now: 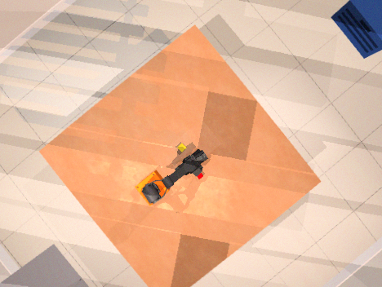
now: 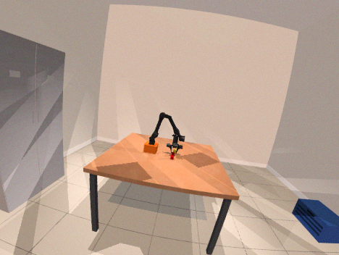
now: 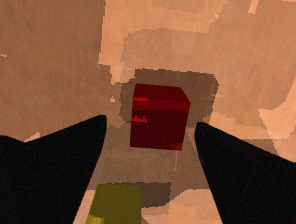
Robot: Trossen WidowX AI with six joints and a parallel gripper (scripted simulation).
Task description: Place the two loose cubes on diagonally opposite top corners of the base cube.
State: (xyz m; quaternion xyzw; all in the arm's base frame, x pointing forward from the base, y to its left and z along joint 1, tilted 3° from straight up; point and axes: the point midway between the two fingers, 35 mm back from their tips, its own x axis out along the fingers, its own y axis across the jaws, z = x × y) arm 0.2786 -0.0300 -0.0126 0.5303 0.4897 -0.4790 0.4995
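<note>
Shows the released tool (image 1: pixel 195 166) (image 2: pixel 175 151) (image 3: pixel 151 125) over the desk (image 1: pixel 179 106) (image 2: pixel 119 159) (image 3: pixel 45 45), framing a red cube (image 3: pixel 159 125) in wrist view, near a yellow cube (image 1: pixel 181 147) (image 2: pixel 175 151) (image 3: pixel 117 202). Includes a pale rectangle (image 2: pixel 14 74), too small to read, on a cabinet (image 2: pixel 51 109).

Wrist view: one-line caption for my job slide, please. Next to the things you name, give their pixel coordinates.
Open pincer (image 3: pixel 151 125) over a red cube (image 3: pixel 159 120), a yellow cube (image 3: pixel 117 204) partly in view at the lower edge.

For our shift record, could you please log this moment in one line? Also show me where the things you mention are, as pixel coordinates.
gripper (image 3: pixel 151 125): open | red cube (image 3: pixel 159 122): between fingers, ungripped | yellow cube (image 3: pixel 117 202): outside gripper
</note>
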